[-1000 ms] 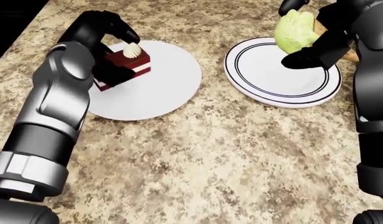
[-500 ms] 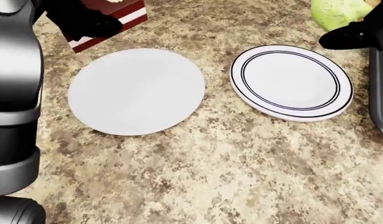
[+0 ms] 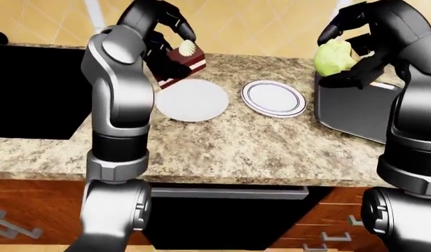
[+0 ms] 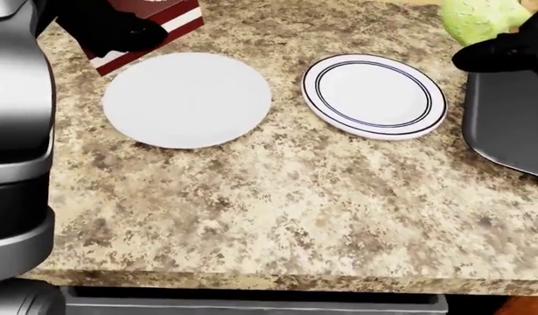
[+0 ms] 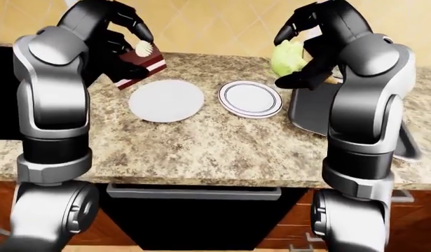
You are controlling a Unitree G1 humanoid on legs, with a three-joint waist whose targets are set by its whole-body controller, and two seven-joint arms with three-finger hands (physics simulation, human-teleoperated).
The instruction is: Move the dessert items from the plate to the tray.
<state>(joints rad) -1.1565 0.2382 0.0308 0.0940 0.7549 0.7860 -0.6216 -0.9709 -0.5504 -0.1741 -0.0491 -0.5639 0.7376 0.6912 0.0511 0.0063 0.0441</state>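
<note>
Speckled granite surface (image 4: pixel 277 210) under a tan tiled wall, with wooden cabinet fronts below it. Landmark: striped-rim plate (image 4: pixel 374 96), bare, lying flat near the middle of the surface. Left of the plate, just apart from it: plain white disc (image 4: pixel 187 98), also bare and flat. Right of the plate, in the left-eye view: dark grey tray (image 3: pixel 355 107), nothing visible lying in it. Up and to the left of the plate, above the white disc's far edge: red cake slice (image 3: pixel 178 64) with white layers and a cream swirl on top, tilted, lifted clear of the surface and clenched in the left hand (image 3: pixel 167 39). Up and to the right of the plate, by the tray's far left corner: pale green ice-cream scoop (image 3: pixel 334 58), raised clear of both plate and tray, with the black fingers of the right hand (image 3: pixel 355 50) wrapped round it.
</note>
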